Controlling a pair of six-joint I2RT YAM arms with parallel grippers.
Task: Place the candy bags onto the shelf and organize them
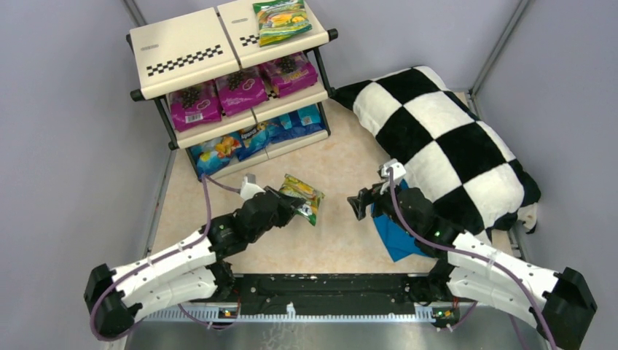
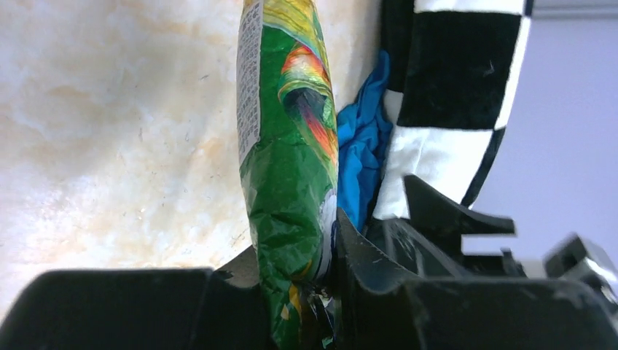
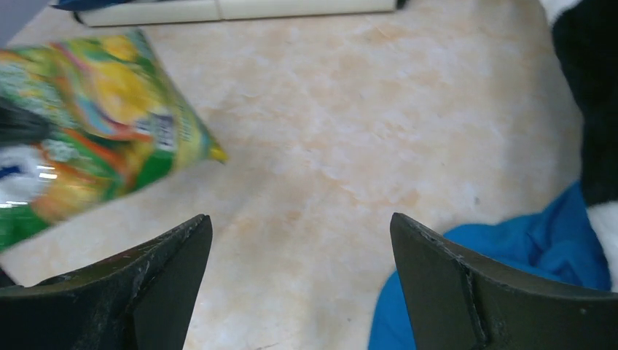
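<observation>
Left claw: pressed shut on one end of a green-yellow candy bag. Both fingers bit into the crumpled foil. In the wrist view the packet stood edge-on, running straight out from the grip. Whether its far end rested on the table could not be told.

Right claw: spread wide and holding nothing, over bare tabletop. It sat at three o'clock of the gripped bag, facing it but apart from it. A blue cloth lay crumpled just beside this claw at its four o'clock, partly tucked under the right arm.

Shelf: stood at eleven o'clock of the left claw, well apart, in the far left corner.
- Top tier: a second green-yellow bag lay flat at its right end. The rest of the panel was bare.
- Middle tier: three magenta bags sat side by side, filling its width.
- Bottom tier: blue bags lay in a row. The count was not clear from where I stood.

Pillow: a checkered one, lying at two o'clock of the right claw. Its far corner reached close to the shelf's right end. Its near edge lay over the blue cloth.
</observation>
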